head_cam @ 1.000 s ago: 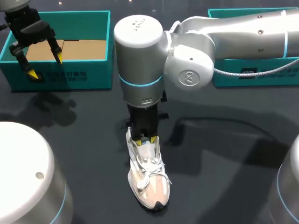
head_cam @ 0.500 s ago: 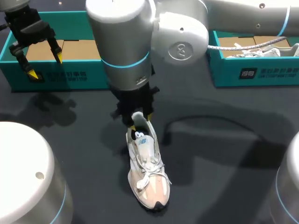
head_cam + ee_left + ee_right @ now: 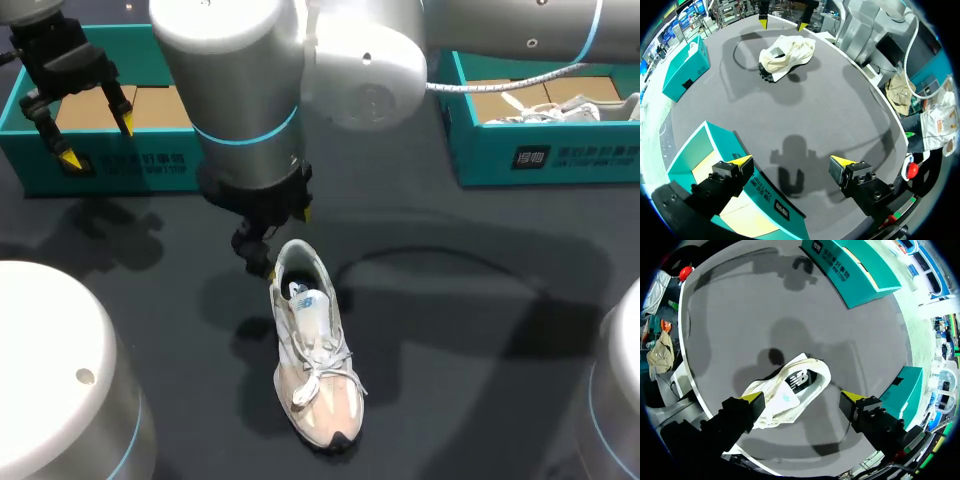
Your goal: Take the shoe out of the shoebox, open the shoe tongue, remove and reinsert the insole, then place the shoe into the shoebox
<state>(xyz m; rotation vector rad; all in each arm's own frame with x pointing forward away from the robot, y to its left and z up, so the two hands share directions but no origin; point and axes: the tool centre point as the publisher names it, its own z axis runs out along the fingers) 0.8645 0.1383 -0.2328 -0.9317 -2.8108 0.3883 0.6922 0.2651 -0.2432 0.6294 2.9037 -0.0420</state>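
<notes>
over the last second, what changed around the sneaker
The right pincer lifted out of the sneaker's opening and drew back toward the left shoebox; it is now open and empty behind the heel. The sneaker stayed on the table, and the left pincer stayed open over that shoebox.

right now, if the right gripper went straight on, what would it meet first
Probably the shoe, near its heel opening, ahead between the open fingers of the right gripper; depth is unclear.

The right arm hides part of the left shoebox — the right shoebox is cropped
</notes>
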